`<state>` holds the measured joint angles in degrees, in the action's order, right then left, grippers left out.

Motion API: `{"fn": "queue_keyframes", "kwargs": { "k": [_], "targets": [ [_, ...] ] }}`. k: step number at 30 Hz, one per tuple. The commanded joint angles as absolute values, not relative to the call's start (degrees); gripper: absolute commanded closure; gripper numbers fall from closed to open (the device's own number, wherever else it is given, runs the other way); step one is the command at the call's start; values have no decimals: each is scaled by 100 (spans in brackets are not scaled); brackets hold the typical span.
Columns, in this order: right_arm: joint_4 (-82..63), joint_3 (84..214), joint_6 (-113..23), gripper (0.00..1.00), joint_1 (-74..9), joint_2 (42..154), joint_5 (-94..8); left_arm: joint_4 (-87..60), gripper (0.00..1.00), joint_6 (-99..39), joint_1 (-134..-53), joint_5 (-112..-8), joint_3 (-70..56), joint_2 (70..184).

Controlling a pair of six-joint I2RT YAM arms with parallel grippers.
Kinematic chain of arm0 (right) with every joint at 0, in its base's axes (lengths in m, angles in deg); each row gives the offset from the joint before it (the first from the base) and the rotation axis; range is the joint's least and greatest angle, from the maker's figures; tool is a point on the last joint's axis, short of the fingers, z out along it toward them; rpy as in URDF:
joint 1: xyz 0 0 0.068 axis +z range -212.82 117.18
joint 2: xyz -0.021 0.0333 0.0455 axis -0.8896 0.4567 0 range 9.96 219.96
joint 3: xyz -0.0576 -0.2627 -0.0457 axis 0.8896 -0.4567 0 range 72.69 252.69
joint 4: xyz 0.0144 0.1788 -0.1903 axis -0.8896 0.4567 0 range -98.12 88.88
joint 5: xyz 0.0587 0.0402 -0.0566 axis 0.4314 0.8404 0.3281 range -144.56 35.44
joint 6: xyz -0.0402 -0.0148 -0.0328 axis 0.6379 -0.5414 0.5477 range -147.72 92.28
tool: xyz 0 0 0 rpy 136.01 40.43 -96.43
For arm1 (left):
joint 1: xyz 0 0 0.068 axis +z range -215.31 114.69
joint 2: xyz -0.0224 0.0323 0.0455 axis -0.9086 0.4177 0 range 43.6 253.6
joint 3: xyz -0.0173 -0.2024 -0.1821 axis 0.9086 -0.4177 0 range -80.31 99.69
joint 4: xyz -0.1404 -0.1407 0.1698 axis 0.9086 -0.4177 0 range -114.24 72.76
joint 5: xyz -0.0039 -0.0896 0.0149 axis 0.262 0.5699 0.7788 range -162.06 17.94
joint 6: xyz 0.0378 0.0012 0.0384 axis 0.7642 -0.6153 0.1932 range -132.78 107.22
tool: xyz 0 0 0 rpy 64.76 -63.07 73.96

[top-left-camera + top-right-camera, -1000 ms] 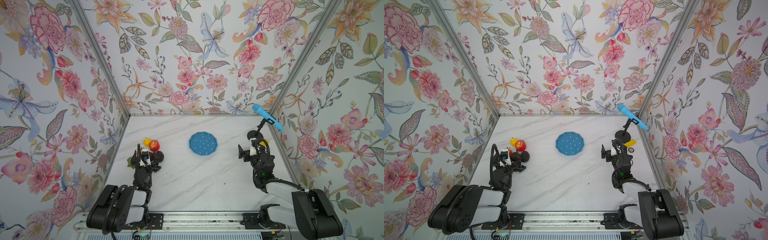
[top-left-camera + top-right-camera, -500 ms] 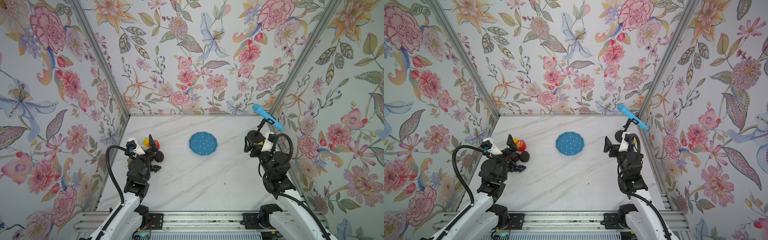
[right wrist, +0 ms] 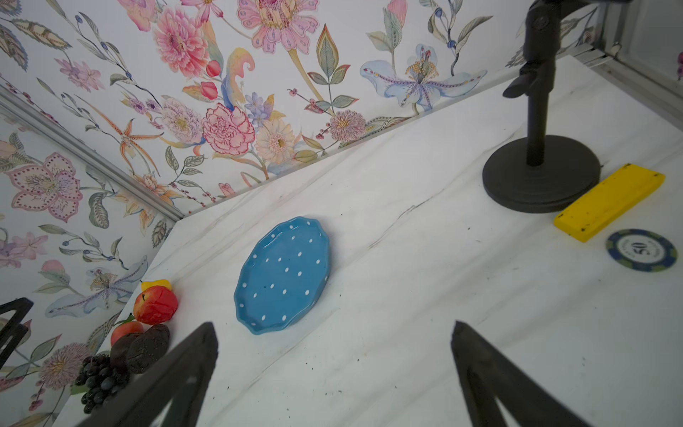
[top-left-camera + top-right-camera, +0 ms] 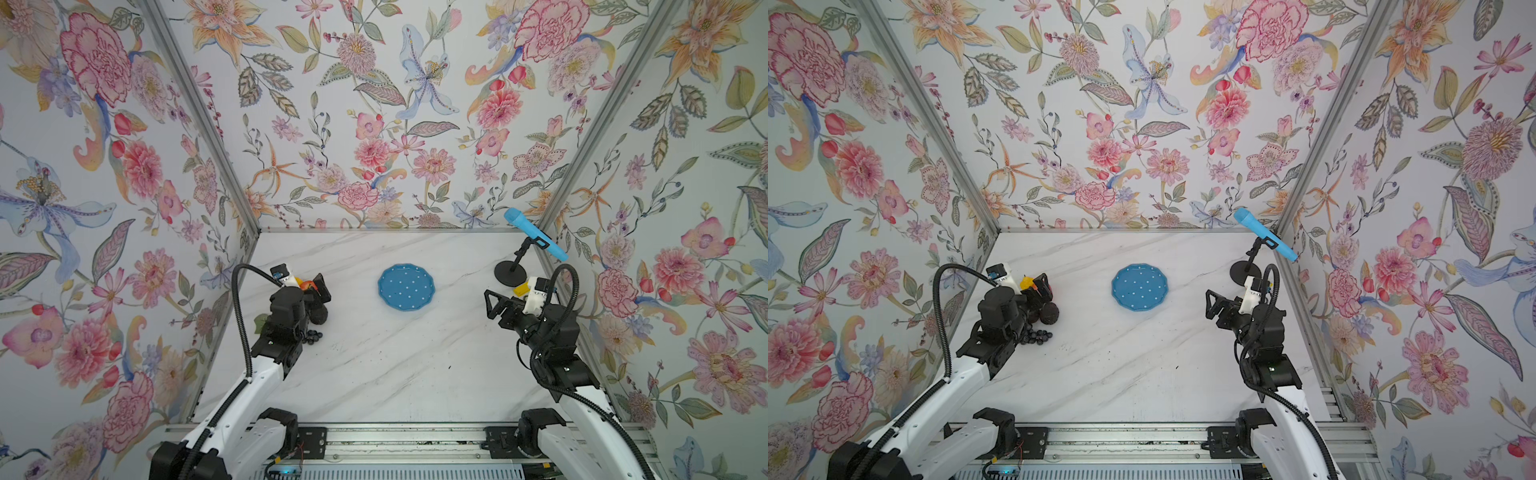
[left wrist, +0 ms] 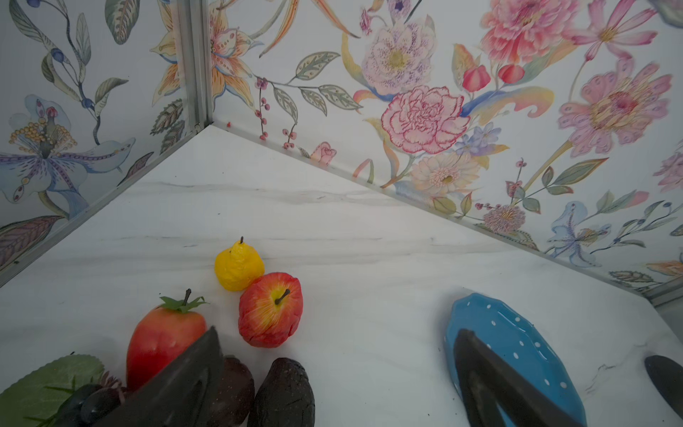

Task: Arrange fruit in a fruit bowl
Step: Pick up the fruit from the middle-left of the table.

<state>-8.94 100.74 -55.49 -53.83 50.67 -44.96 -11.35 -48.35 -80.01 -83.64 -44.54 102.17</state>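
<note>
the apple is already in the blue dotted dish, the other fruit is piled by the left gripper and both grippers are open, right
Not quite: the blue dotted dish is empty, as the right wrist view shows. The apple lies on the table with the other fruit by the left gripper. Both it and the right gripper are open.

Left claw (image 5: pixel 336 331): fruit crowd its wall-side jaw, namely green-topped fruit (image 5: pixel 162 332), avocado (image 5: pixel 282 392), red apple (image 5: pixel 270 309) and yellow lemon (image 5: pixel 239 266), packed close, with the side wall (image 5: pixel 74 148) near beyond them. Bare table (image 5: pixel 369 240) lies ahead between the jaws, free to the corner. The fruit bowl (image 5: pixel 491 314) sits past the other jaw, partly hidden by it. Right claw (image 3: pixel 332 324): jaws wide, open table between them, fruit bowl ahead with a free run. On its outer side the stand base (image 3: pixel 517 185), yellow block (image 3: pixel 610 201) and chip (image 3: pixel 641 249) bunch together near the far side wall (image 4: pixel 648 332)
</note>
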Motion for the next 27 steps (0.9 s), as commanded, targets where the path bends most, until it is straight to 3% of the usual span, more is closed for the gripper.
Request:
{"fn": "queue_keyframes", "kwargs": {
  "k": [1, 9, 22, 27],
  "targets": [
    [-551, 10383, -5573, 1, -5012, 5222, -4841, -2896, 1, -4861, -8079, -8660, -3852, 10939],
    [-471, 10508, -5466, 1, -4604, 5617, -5167, -3286, 8, -4626, -8122, -8761, -3495, 11940],
    [-394, 10477, -5446, 1, -4576, 5566, -5324, -3367, 24, -4705, -8122, -8505, -3379, 12456],
    [-371, 10477, -5486, 1, -4551, 5576, -5290, -3394, 23, -4690, -8170, -8425, -3250, 12689]
  ]
}}
